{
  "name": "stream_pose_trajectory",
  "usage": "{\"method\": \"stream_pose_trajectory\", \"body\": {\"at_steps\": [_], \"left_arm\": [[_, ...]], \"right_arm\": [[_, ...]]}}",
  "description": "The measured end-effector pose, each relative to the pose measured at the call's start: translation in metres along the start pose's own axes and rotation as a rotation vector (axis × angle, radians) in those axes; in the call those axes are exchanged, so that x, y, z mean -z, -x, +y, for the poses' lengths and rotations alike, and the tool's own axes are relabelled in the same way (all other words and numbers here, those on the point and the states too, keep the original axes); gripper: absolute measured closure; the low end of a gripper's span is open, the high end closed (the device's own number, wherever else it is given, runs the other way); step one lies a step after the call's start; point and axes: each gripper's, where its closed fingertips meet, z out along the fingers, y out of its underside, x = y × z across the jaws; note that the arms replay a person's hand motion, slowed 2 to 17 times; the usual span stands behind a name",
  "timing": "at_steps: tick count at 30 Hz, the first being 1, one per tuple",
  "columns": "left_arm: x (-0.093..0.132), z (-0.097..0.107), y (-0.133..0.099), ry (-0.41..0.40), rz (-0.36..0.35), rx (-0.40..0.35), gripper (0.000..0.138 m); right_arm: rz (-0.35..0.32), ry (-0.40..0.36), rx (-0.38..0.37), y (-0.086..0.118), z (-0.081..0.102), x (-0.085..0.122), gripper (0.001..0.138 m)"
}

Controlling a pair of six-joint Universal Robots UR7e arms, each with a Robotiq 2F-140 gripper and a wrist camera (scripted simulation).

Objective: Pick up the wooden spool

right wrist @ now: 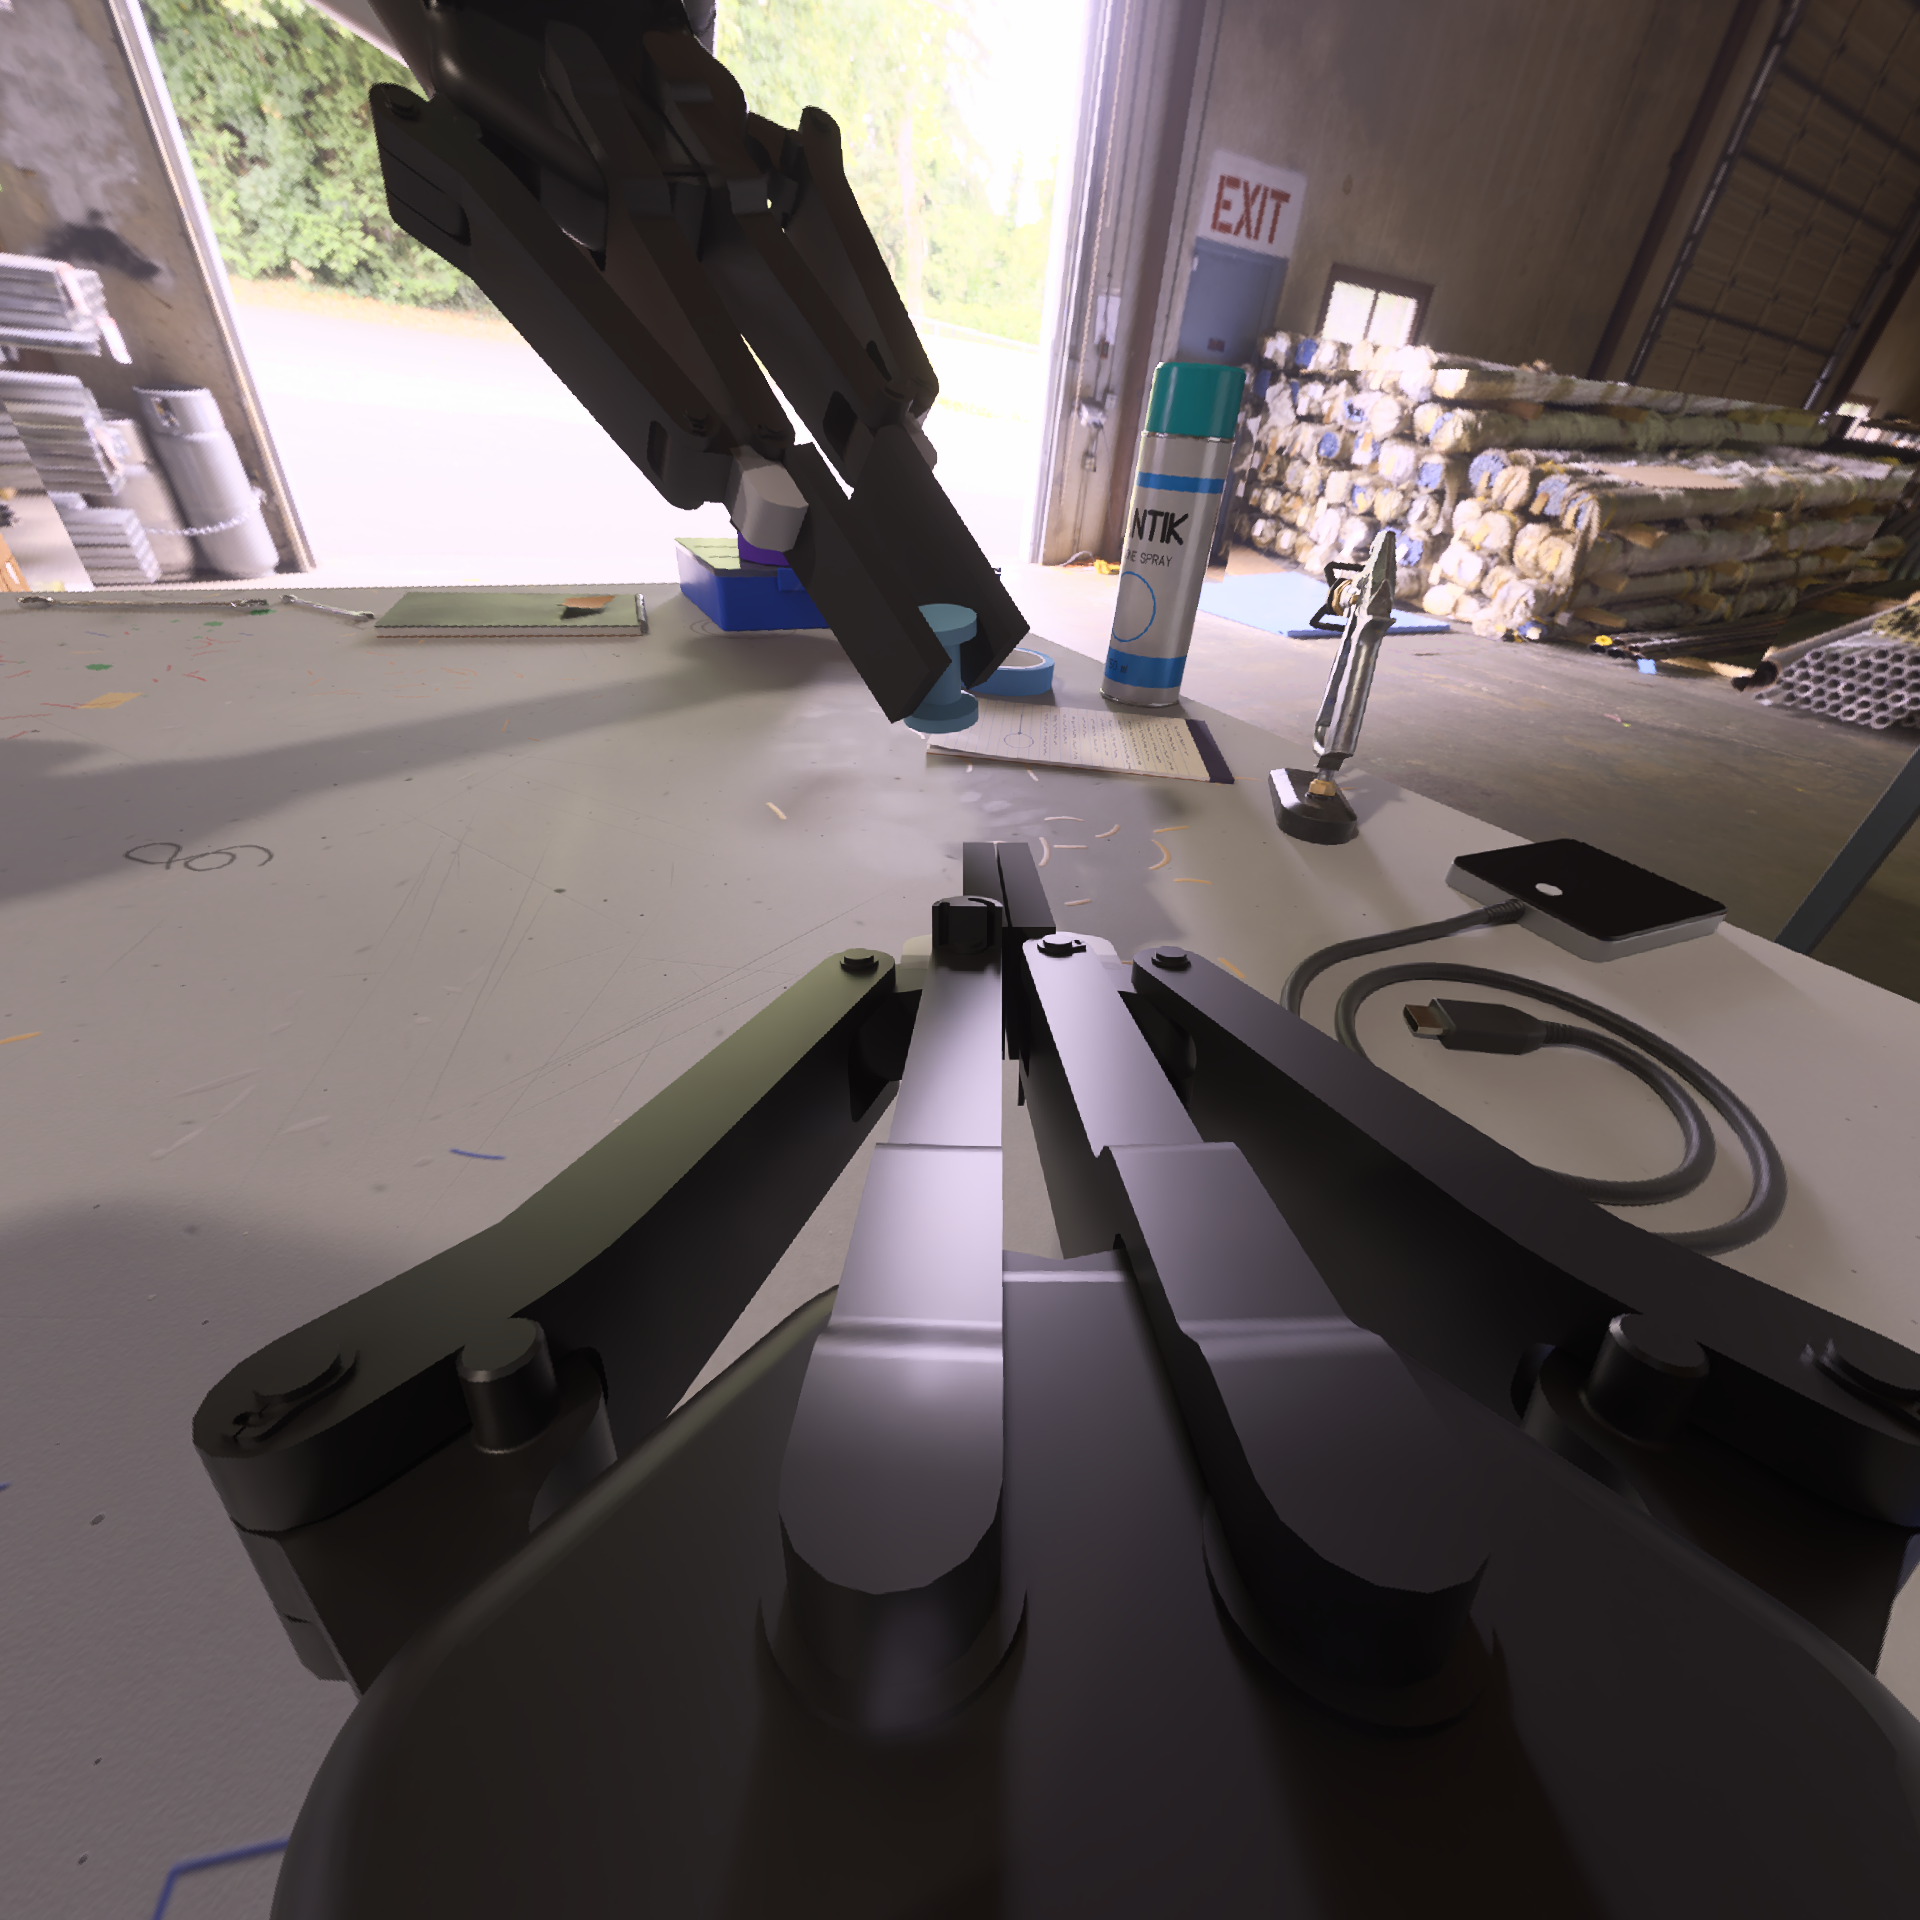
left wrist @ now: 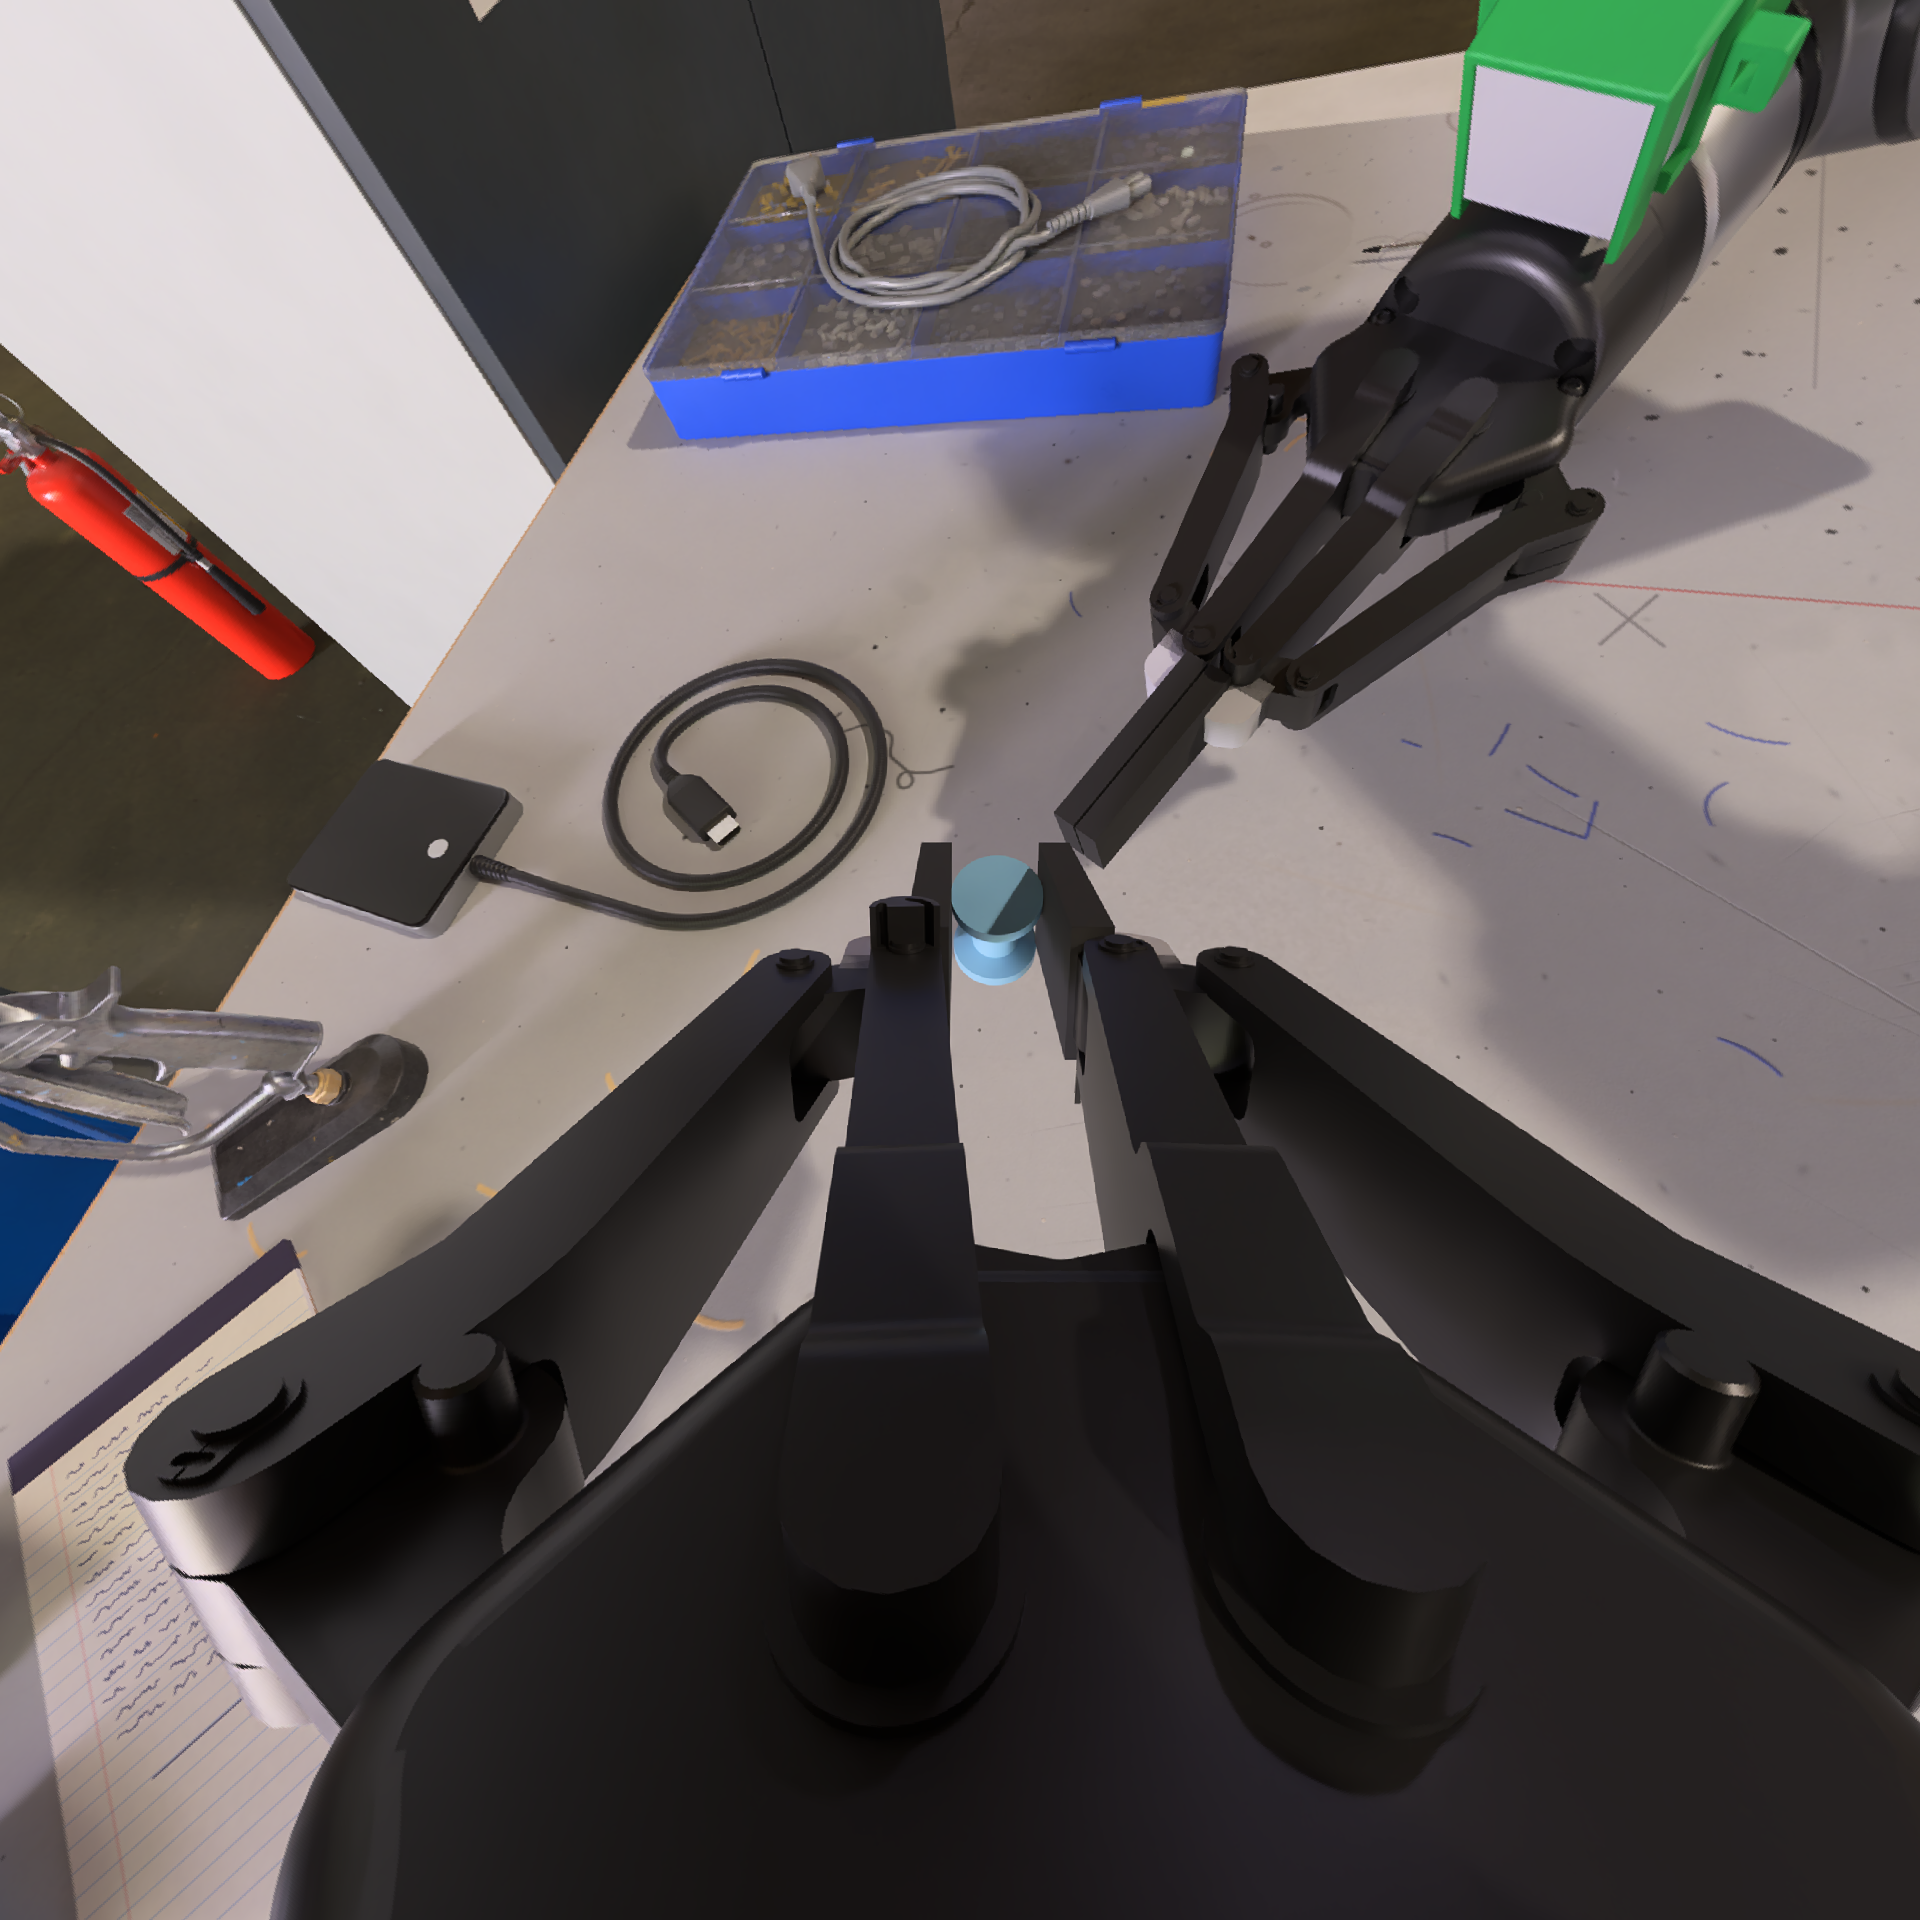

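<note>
The spool (left wrist: 995, 920) is small and light blue and is held upright above the grey table (left wrist: 1351, 935). My left gripper (left wrist: 995, 883) is shut on the spool, one finger against each side of its flanges. In the right wrist view the left gripper (right wrist: 940, 675) comes down from above onto the spool (right wrist: 948, 665), whose bottom flange is clear of the table. My right gripper (right wrist: 1006, 873) is shut and empty, low over the table, a short way from the spool. It also shows in the left wrist view (left wrist: 1091, 831), its tips just right of the spool.
A blue parts box (left wrist: 935, 384) with a grey cable on it lies at the far side. A black pad (left wrist: 405, 842) with a coiled cable (left wrist: 743, 790), a metal nozzle tool (left wrist: 156, 1060), a notepad (left wrist: 135, 1558), a spray can (right wrist: 1169, 540) and a tape roll (right wrist: 1023, 670) lie around the spool.
</note>
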Motion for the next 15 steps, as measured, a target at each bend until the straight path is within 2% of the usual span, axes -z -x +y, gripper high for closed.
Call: {"method": "stream_pose_trajectory", "body": {"at_steps": [15], "left_arm": [[0.0001,0.0002,-0.0002,0.004,0.002,-0.002,0.116]], "right_arm": [[-0.002,0.002,0.002,0.0004,0.0002,-0.0005,0.138]]}}
